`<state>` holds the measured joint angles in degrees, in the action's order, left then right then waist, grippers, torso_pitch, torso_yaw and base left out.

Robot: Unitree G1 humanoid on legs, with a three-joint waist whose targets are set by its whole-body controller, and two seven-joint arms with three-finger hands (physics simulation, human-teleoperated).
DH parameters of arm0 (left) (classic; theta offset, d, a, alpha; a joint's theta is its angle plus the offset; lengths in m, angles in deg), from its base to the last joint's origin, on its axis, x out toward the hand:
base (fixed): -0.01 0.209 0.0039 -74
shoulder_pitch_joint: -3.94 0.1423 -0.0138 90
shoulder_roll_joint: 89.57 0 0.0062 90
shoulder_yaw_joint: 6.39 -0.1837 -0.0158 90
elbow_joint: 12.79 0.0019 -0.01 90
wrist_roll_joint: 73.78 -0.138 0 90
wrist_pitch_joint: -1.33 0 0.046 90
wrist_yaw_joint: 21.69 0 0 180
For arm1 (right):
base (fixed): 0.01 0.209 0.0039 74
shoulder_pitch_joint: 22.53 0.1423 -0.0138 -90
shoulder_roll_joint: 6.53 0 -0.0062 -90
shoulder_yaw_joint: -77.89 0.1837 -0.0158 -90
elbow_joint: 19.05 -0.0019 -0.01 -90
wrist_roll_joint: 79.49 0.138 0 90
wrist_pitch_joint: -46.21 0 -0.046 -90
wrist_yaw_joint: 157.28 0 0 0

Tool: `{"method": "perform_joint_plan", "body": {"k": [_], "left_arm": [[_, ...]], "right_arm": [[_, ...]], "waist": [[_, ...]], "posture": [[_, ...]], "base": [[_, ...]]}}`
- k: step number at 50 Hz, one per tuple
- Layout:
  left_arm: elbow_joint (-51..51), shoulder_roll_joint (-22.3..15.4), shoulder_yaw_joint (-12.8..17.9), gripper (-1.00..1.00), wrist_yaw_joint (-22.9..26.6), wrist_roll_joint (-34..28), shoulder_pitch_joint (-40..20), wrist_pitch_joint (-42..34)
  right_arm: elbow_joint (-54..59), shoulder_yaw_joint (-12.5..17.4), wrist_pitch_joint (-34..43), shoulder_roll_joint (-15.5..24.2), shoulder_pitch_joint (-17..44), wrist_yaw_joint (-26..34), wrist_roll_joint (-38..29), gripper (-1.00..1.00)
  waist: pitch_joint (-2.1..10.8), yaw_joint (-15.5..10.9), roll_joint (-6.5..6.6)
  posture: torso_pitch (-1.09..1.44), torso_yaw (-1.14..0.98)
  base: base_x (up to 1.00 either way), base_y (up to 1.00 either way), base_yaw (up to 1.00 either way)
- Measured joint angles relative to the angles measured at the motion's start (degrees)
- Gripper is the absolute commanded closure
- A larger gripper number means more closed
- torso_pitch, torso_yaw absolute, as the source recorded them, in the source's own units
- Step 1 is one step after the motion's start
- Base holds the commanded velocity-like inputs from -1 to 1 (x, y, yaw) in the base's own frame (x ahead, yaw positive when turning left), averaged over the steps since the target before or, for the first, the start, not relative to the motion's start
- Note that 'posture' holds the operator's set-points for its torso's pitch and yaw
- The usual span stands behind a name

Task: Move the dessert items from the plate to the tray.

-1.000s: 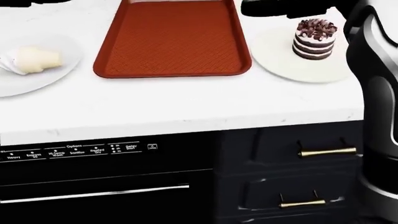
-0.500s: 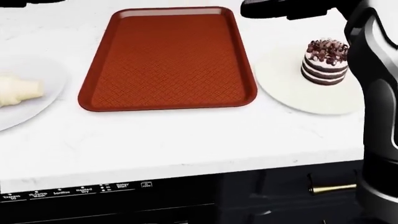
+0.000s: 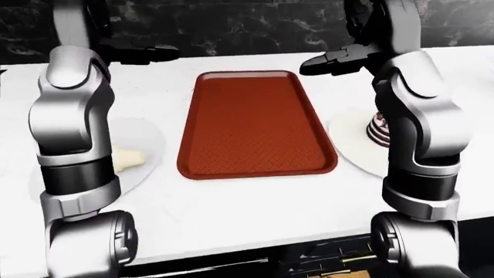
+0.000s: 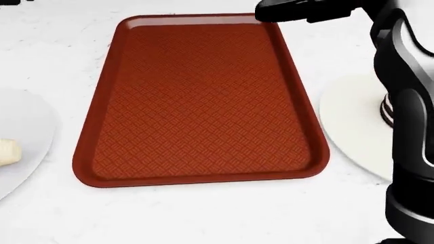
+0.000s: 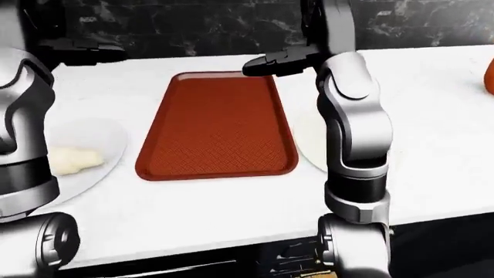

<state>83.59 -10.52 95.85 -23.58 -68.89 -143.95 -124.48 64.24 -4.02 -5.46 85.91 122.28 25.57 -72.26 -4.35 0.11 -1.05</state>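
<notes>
A red-brown tray (image 4: 200,101) lies in the middle of the white counter. To its left, a white plate (image 3: 150,142) holds a pale ice cream cone (image 3: 128,156). To its right, a second white plate (image 4: 352,122) holds a layered chocolate cake (image 3: 377,128), mostly hidden by my right forearm. My right hand (image 3: 318,62) hovers open above the tray's top right corner, fingers pointing left, holding nothing. My left hand (image 3: 150,54) hovers open and empty beyond the tray's top left, above the counter.
A dark marbled wall runs along the top of the eye views. An orange object (image 5: 488,76) shows at the right edge of the right-eye view. The counter's near edge (image 3: 231,255) and dark cabinets lie at the bottom.
The camera has moved closer over the counter: the dishwasher and drawers dropped out of the head view and the tray now fills it. The cake is now mostly hidden behind my right arm.
</notes>
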Motion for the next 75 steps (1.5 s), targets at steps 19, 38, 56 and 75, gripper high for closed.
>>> {"method": "perform_joint_plan", "body": {"k": [19,38,56,75], "left_arm": [[0.2,-0.2,0.3,-1.00,-0.1,0.1,0.8,-0.5],[0.0,-0.2,-0.5,-1.00,0.5,1.1,1.1,-1.3],[1.3,-2.2,0.3,-1.00,0.4,1.2,-0.1,-0.2],[15.6,-12.0,-4.3,-1.00,28.0,-30.0,-6.6,13.8]], "right_arm": [[0.3,0.1,0.7,-0.6,-0.5,0.0,0.1,-1.00],[0.4,1.1,1.2,0.0,0.1,-1.9,-1.0,-1.00],[0.2,0.3,-0.1,-0.7,-1.5,-1.1,-0.1,-1.00],[-0.1,-0.2,0.1,-0.9,-1.8,-0.7,0.7,-1.00]], "waist": [[1.52,-0.2,1.49],[0.89,0.4,4.14],[0.72,0.0,2.35],[1.95,-0.5,0.18]], "posture": [[0.00,0.00],[0.00,0.00],[0.00,0.00],[0.00,0.00]], "base": [[0.00,0.00,0.06],[-0.16,-0.12,0.26],[-0.03,0.00,0.00],[0.00,0.00,0.00]]}}
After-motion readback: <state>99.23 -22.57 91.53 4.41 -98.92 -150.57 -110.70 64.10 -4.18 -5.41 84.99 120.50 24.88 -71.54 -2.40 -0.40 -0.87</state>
